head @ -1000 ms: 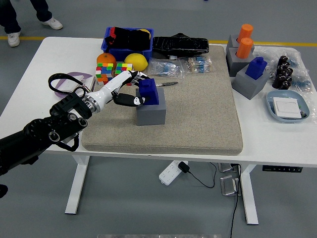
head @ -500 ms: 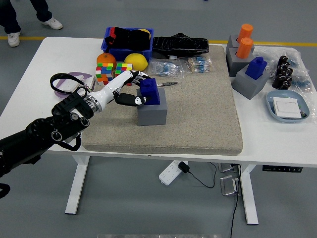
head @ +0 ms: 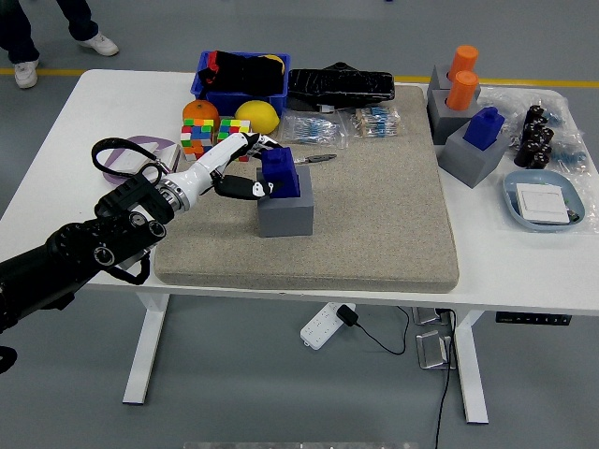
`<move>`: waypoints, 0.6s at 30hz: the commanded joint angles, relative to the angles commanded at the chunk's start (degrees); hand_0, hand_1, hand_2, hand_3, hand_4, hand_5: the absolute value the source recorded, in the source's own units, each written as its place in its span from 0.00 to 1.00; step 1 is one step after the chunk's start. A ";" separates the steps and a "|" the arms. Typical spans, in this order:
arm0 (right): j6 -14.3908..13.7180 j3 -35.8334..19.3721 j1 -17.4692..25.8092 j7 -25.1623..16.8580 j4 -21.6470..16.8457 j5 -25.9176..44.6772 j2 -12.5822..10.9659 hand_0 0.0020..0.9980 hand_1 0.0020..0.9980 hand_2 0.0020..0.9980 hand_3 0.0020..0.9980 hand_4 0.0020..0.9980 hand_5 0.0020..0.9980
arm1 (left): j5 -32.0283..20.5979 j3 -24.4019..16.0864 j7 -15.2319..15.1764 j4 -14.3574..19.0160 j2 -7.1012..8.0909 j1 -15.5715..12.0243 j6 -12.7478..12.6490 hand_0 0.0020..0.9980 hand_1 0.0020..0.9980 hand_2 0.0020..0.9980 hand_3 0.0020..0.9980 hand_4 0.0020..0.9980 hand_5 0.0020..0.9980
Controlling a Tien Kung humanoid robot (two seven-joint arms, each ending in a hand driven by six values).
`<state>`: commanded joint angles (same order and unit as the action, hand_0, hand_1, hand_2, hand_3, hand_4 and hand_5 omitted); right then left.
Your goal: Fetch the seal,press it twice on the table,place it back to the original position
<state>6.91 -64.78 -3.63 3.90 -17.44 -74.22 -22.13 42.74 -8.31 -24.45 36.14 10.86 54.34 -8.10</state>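
Head view: your left hand [head: 245,168] comes in from 8 o'clock, fingers clamped around the blue seal [head: 280,172], thumb on its near side. Seal sits on the grey block [head: 285,213], mid-left of the mat [head: 374,215], so it is presented upright for a lift.

We see the left hand [head: 245,168] wrapped around the blue seal [head: 280,173], which sits on its grey block [head: 285,213] just right of the hand; Rubik's cubes [head: 215,134] lie just behind the hand.
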 joint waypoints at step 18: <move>0.04 -0.11 0.08 0.01 0.02 -0.04 0.13 0.78 0.66 0.67 0.67 0.82 0.57 | -0.93 -0.28 0.11 -0.22 0.08 -0.25 1.36 0.90 0.81 0.74 0.79 0.88 0.00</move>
<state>6.94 -64.89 -3.55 3.91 -17.42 -74.26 -22.00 41.82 -8.59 -24.35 35.92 10.95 54.09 -6.73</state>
